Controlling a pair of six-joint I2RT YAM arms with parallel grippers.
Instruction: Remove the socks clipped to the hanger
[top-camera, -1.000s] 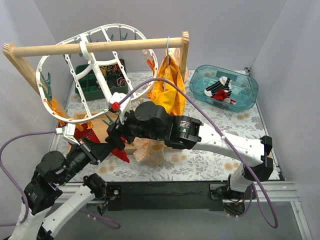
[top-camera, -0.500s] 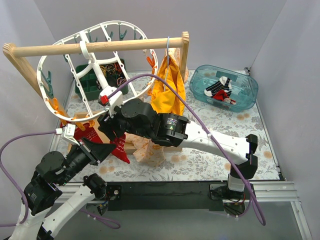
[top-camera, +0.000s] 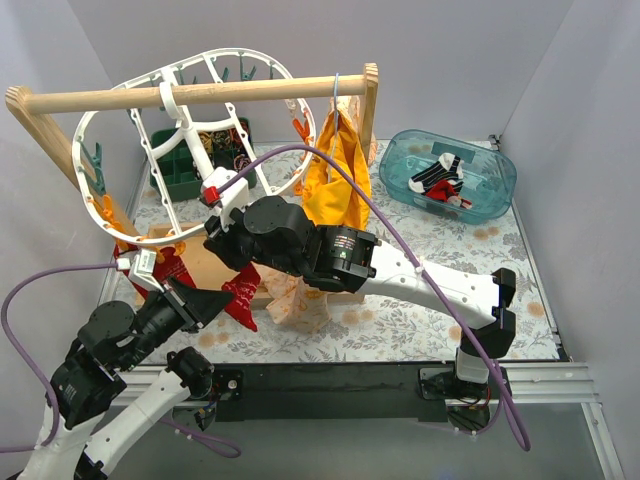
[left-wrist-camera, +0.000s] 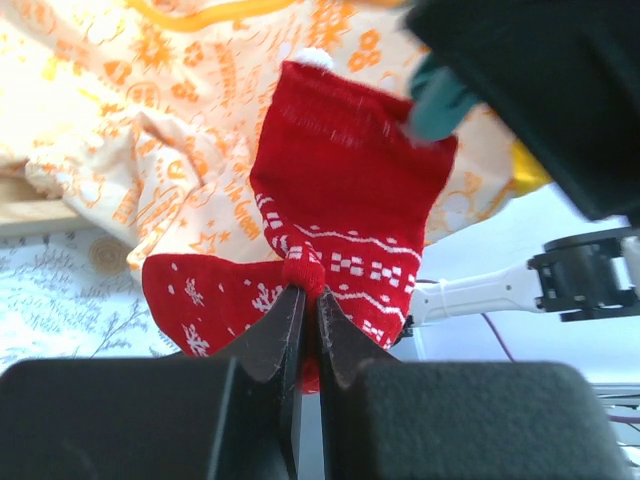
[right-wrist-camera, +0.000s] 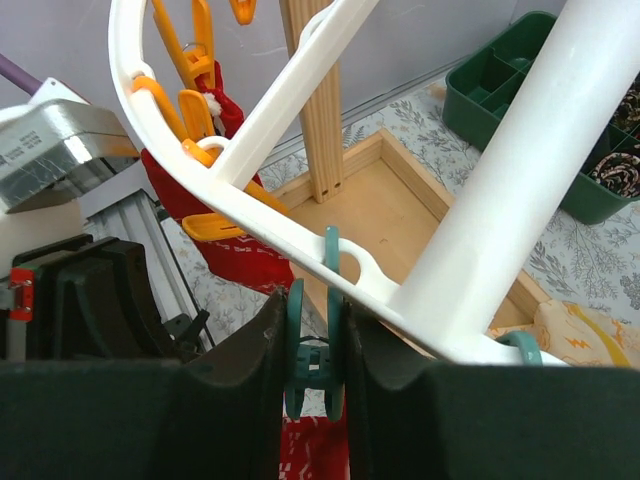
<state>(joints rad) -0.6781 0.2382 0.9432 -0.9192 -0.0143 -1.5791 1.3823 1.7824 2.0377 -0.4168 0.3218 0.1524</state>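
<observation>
The white oval hanger (top-camera: 180, 120) hangs tilted from a wooden rail, and its ribs (right-wrist-camera: 510, 190) cross the right wrist view. A red snowflake sock (left-wrist-camera: 345, 190) hangs from a teal peg (right-wrist-camera: 315, 360) on the hanger's rim. My right gripper (right-wrist-camera: 313, 310) is shut on that peg, squeezing its two handles. My left gripper (left-wrist-camera: 308, 295) is shut on the sock's lower middle, pinching a fold. In the top view the left gripper (top-camera: 220, 298) sits just below the right gripper (top-camera: 225, 250). A second red sock (right-wrist-camera: 225, 245) hangs from orange pegs (right-wrist-camera: 215, 225) further along the rim.
The wooden rail (top-camera: 190, 95) also carries a yellow garment (top-camera: 340, 175). Under my right arm lies a pale orange-flowered cloth (top-camera: 295, 295). A teal bin (top-camera: 490, 200) at back right holds socks. A green organiser (top-camera: 185, 175) and a wooden tray (right-wrist-camera: 400, 215) sit below the hanger.
My right gripper moved left and up to the hanger's rim and closed on the teal peg. The left gripper stayed shut on the red sock, almost still.
</observation>
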